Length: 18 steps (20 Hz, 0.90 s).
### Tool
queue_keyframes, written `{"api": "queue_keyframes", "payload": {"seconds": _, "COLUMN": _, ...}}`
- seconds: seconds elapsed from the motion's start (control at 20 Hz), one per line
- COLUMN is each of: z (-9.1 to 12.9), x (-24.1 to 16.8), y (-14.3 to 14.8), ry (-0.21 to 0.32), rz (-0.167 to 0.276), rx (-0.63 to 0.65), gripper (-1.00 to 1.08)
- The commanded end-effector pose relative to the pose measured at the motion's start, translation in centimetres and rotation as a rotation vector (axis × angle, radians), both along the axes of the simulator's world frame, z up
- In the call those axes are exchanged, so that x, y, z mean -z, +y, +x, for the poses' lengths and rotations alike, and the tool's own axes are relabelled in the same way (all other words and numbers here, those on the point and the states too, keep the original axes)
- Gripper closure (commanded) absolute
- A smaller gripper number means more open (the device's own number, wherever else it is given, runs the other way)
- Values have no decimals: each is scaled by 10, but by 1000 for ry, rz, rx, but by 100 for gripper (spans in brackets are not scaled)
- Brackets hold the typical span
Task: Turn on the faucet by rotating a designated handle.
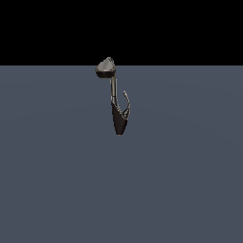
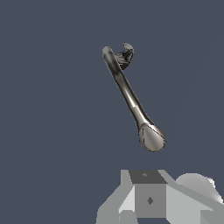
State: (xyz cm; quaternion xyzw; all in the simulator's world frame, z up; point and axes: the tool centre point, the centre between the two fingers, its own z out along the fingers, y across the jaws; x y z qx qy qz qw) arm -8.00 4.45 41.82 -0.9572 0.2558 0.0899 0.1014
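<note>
The faucet (image 1: pixel 118 118) stands upright on the flat grey floor in the middle of the exterior view. It has a dark tapered body, a thin grey stem (image 1: pixel 114 88) and a grey cone head (image 1: pixel 106 67). The handle (image 1: pixel 126 105) is a thin curved lever branching off the body toward the exterior view's right. The wrist view looks down on the faucet: its head (image 2: pixel 152 138) is nearest, the stem (image 2: pixel 127 92) runs away from it, and the handle (image 2: pixel 127 49) hooks out at the far end. Grey parts of my gripper (image 2: pixel 148 197) show at the picture's edge, apart from the faucet. Its fingers are not clearly shown. The arm does not show in the exterior view.
The flat blue-grey floor (image 1: pixel 57 180) spreads all around the faucet. A black backdrop (image 1: pixel 190 28) lies behind it in the exterior view.
</note>
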Motion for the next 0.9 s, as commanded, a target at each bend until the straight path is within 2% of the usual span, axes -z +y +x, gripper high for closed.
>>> {"api": "queue_keyframes", "payload": {"seconds": 0.0, "z": 17, "x": 13, "y": -1, "ry": 29, "rz": 29, "rx": 68, "gripper": 108}}
{"api": "queue_keyframes", "payload": {"seconds": 0.85, "z": 127, "x": 125, "y": -31, "ry": 239, "rz": 245, "rx": 564, "gripper": 108}}
